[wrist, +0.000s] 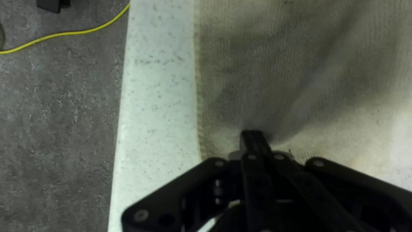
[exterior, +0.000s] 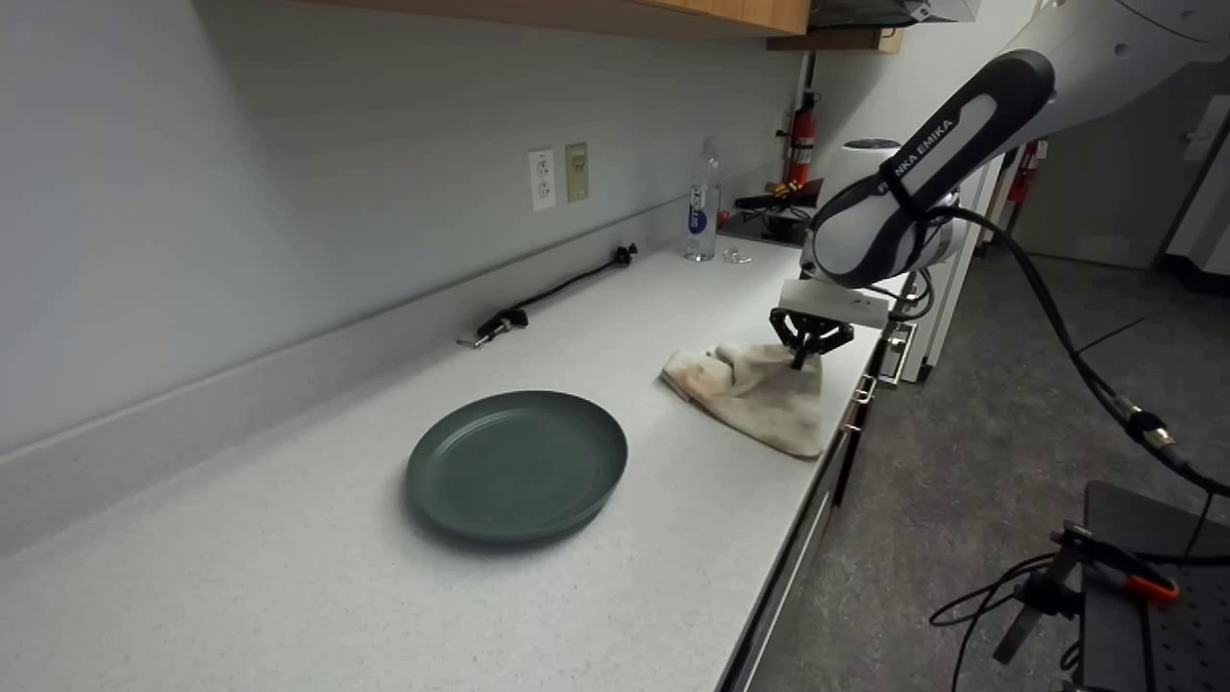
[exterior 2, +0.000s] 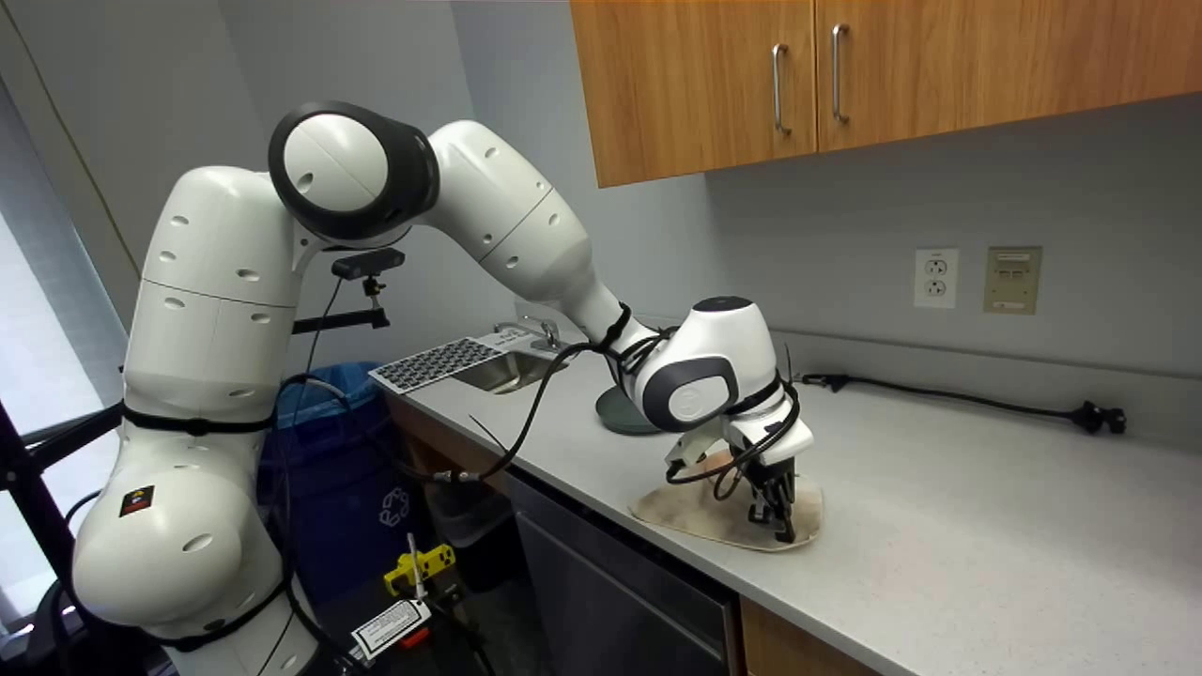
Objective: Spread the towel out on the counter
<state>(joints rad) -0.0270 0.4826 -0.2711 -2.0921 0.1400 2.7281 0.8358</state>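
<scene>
The towel [exterior: 769,408], a cream cloth with darker stains, lies on the pale speckled counter [exterior: 336,577] close to its front edge. Its part toward the wall is bunched in wrinkles, while the rest lies fairly flat. Pointing down at the cloth is my gripper [exterior: 799,362], its fingers drawn together. In the wrist view the tips of the gripper [wrist: 253,132] meet over the towel [wrist: 257,80], a little in from its hemmed side, and a crease runs away from them. I see no cloth between the tips; contact below them is hidden.
A dark green plate [exterior: 519,466] stands on the counter beside the towel. Along the backsplash lies a black cable with a clamp [exterior: 502,325], and a water bottle [exterior: 702,207] stands farther along. The counter drops off to the floor [wrist: 64,129] just beyond the towel's hem.
</scene>
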